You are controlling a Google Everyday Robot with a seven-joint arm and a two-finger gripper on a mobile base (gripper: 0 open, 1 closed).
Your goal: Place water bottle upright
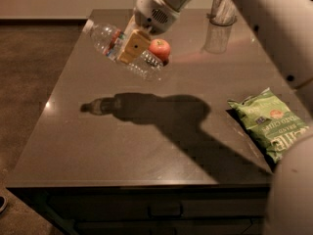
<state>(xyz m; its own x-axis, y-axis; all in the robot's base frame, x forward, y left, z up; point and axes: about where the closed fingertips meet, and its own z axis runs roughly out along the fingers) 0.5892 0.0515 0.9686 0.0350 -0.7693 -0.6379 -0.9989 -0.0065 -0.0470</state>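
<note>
Roughly halfway: the gripper (131,47) is clamped on the bottle (106,38), holding it tilted in the air above the counter's (146,151) left side; setting it upright and letting go remain.

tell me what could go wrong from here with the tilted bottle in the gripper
1. The clear ribbed plastic water bottle hangs tilted in the gripper, cap up-left, above the dark grey table; set down at that slant, it could tip over.
2. The round red apple appears just beyond it; lowering there might knock it rolling.
</note>
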